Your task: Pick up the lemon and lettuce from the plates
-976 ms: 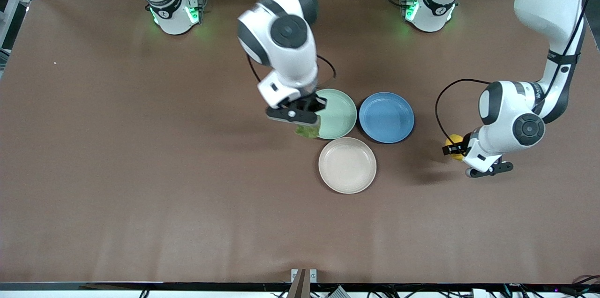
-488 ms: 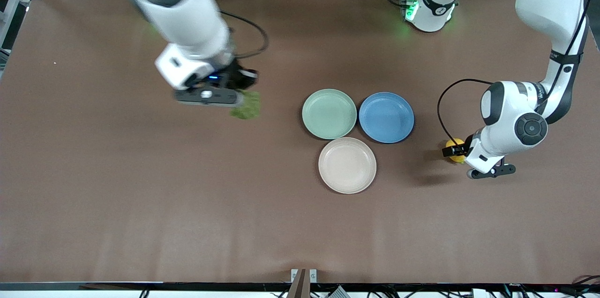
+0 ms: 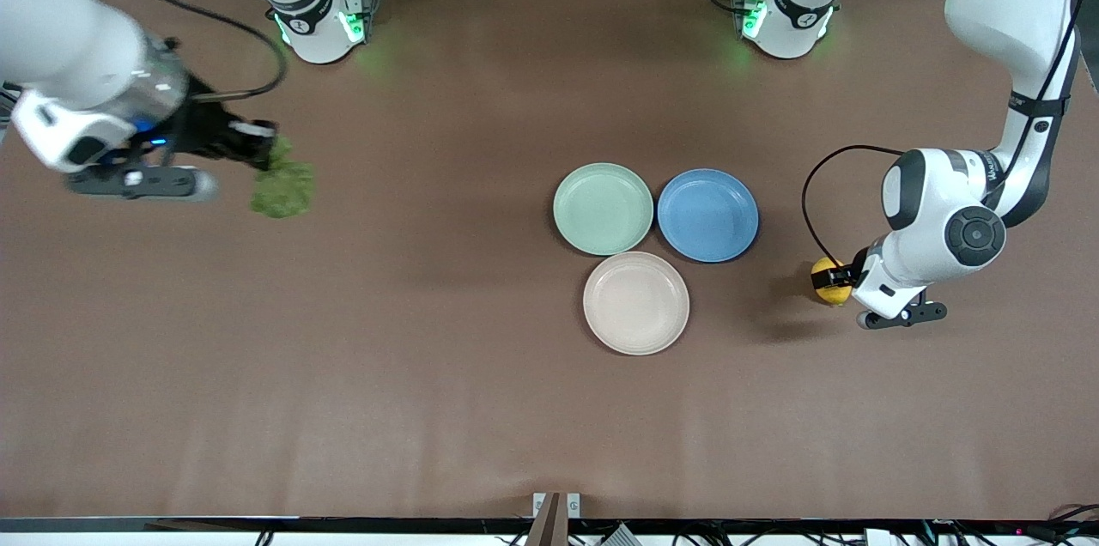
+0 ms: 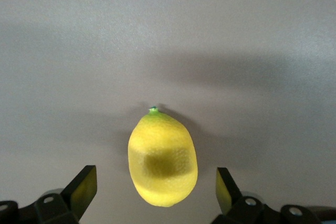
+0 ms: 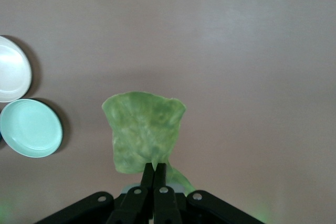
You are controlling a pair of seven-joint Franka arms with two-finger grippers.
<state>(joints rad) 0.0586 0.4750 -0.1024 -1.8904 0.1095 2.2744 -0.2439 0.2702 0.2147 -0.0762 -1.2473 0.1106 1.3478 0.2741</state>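
Yellow and smooth-rinded, the lemon (image 3: 829, 285) lies on the brown table (image 3: 412, 374) toward the left arm's end, well apart from the plates, with the left gripper (image 4: 156, 184) low over it, fingers (image 4: 84, 188) spread wide on either side and clear of the fruit in the left wrist view. In the front view the lemon shows just beside the left arm's white wrist, partly covered by the gripper's dark tip. Toward the right arm's end of the table, the lettuce (image 3: 282, 188), a ruffled green leaf, hangs from the right gripper (image 5: 155, 174), whose fingers are pinched together on one edge of the leaf; it is held in the air over bare tabletop, well away from the dishes. Between the two arms, near the middle of the table, sit three round plates close together: the mint green plate (image 3: 603, 209), a blue plate (image 3: 707, 215) beside it toward the left arm's end, and the beige plate (image 3: 636, 302) nearer the front camera, just beside both. The right wrist view catches the mint green and beige plates at its edge.
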